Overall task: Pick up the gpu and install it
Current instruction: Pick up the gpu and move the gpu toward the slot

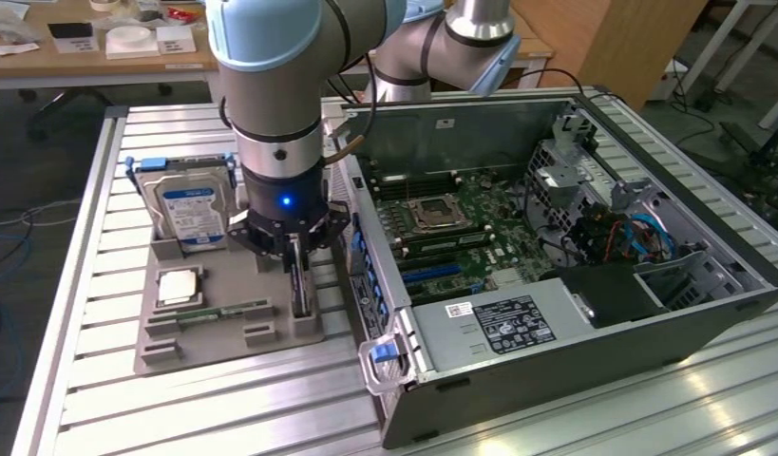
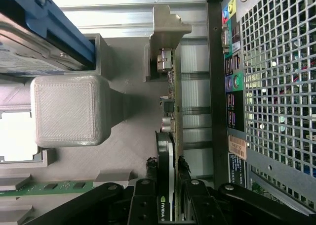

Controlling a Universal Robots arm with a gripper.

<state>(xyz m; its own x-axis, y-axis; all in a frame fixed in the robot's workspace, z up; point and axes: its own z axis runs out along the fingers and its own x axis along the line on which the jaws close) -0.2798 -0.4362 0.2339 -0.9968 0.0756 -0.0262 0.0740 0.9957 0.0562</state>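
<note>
I'm on the gpu (image 1: 300,293), gripper (image 1: 296,256) set narrow with my fingers (image 2: 144,198) pressed to both faces of it: a thin black card standing on its long edge, green board showing along one side, a silvery metal bracket (image 2: 165,24) at its far end. In the exterior view it stands in a slot of the grey holder (image 1: 224,334), at nine o'clock of the open computer case (image 1: 554,313), the hard drive (image 1: 192,214) at ten o'clock of it.
</note>
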